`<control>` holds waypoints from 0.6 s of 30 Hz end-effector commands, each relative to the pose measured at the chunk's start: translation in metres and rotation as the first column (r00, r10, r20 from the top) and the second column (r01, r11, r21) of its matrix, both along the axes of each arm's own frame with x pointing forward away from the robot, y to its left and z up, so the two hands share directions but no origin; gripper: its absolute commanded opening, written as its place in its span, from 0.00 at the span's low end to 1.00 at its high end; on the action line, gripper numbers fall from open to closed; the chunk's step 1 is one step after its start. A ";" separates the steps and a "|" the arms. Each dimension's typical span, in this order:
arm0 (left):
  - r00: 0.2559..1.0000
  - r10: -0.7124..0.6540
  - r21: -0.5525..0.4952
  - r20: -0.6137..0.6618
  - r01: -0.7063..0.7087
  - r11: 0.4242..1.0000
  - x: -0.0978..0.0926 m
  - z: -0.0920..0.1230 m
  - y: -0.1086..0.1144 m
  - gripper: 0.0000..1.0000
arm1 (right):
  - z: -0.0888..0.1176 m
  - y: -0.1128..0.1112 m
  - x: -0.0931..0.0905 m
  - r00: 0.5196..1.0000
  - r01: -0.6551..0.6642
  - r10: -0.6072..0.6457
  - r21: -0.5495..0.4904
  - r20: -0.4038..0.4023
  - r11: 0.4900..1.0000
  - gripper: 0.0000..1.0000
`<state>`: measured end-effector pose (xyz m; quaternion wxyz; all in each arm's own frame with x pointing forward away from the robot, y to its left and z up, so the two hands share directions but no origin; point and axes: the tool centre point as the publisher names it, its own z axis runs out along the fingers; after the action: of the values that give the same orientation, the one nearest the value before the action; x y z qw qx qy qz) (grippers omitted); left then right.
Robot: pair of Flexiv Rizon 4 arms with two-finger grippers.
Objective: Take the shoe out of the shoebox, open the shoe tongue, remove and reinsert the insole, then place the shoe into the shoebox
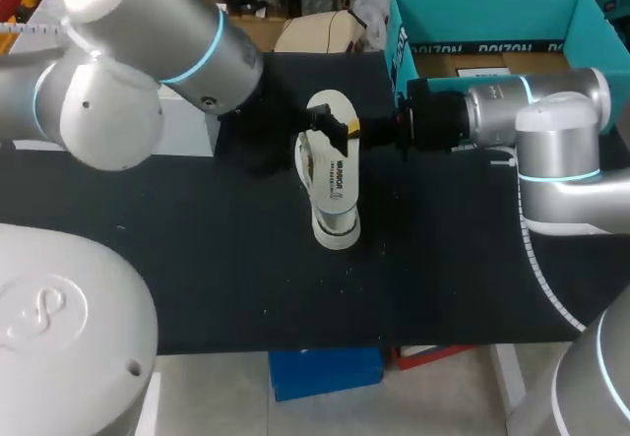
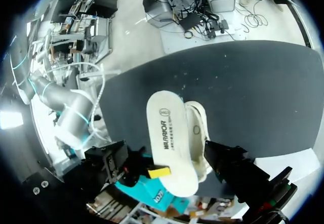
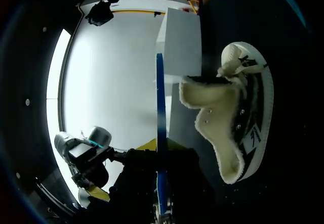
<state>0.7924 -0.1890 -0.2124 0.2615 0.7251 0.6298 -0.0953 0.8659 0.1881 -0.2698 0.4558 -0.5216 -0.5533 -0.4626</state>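
Head view: my right gripper is closed on the insole, which is over the shoe; the shoebox is beside my right arm.
Left wrist view: left gripper is open.
Right wrist view: the insole is edge-on in my gripper, with the shoe beside it.

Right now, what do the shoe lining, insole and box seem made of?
Shoe lining: cream fleece, by its fuzzy pile. Insole: smooth white foam or fabric, thin, printed; unsure. Shoebox: matte teal cardboard, probably, from its thin flat walls.
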 end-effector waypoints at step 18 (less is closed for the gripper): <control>0.992 0.113 0.485 0.062 -0.129 0.865 0.009 0.016 -0.018 1.00 | 0.000 0.001 0.000 1.000 0.001 -0.001 -0.001 0.001 1.000 0.00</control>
<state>0.7993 -0.2013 -0.1967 0.1462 0.7341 0.6625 0.0286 0.8660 0.1881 -0.2698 0.4558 -0.5216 -0.5533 -0.4626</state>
